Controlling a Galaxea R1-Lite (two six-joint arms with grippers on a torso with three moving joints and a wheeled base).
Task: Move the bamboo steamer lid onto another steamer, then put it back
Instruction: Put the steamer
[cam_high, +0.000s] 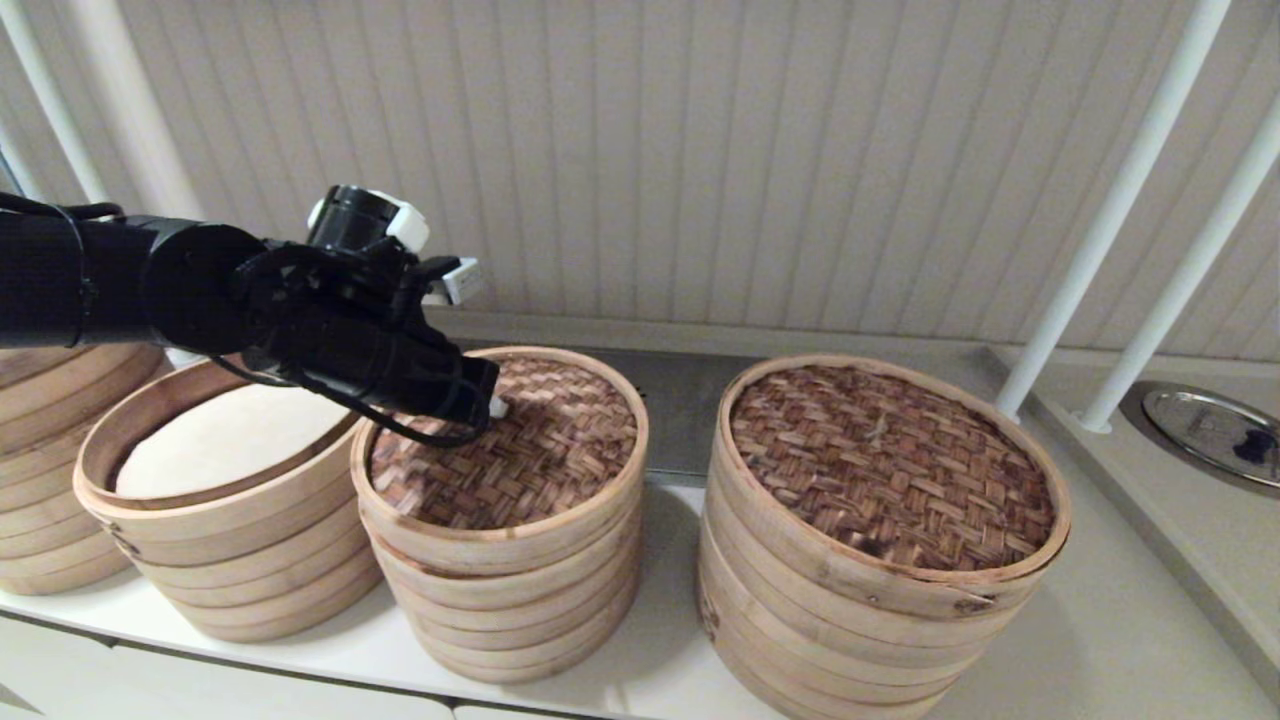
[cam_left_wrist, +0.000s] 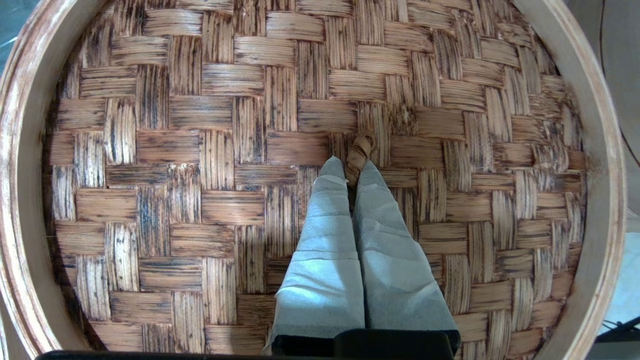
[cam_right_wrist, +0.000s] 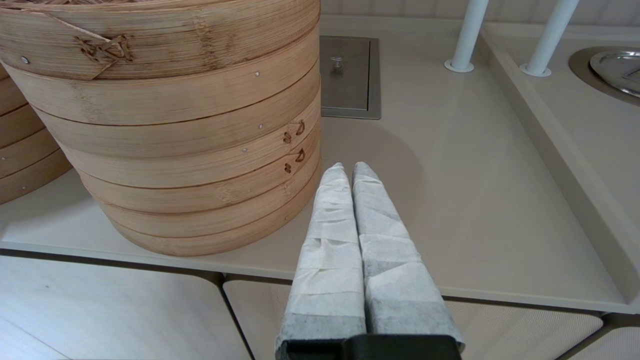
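Observation:
The bamboo steamer lid (cam_high: 540, 450), tan-brown weave with dark streaks and a pale rim, lies flat on top of the middle, smallest steamer (cam_high: 500, 600). That steamer's own top is hidden beneath it. My left gripper (cam_high: 492, 405) reaches over the lid from the left. In the left wrist view the left gripper (cam_left_wrist: 352, 172) is shut on the small loop handle (cam_left_wrist: 361, 150) at the centre of the lid (cam_left_wrist: 200, 150). My right gripper (cam_right_wrist: 348, 170) is shut and empty, low by the counter's front edge, out of the head view.
An uncovered steamer (cam_high: 150, 410) with a white inside stands left of the middle one, and another stack (cam_high: 50, 450) lies further left. A wide dark-weave steamer (cam_high: 880, 460) stands to the right. White posts (cam_high: 1100, 220) and a metal dish (cam_high: 1210, 430) are at far right.

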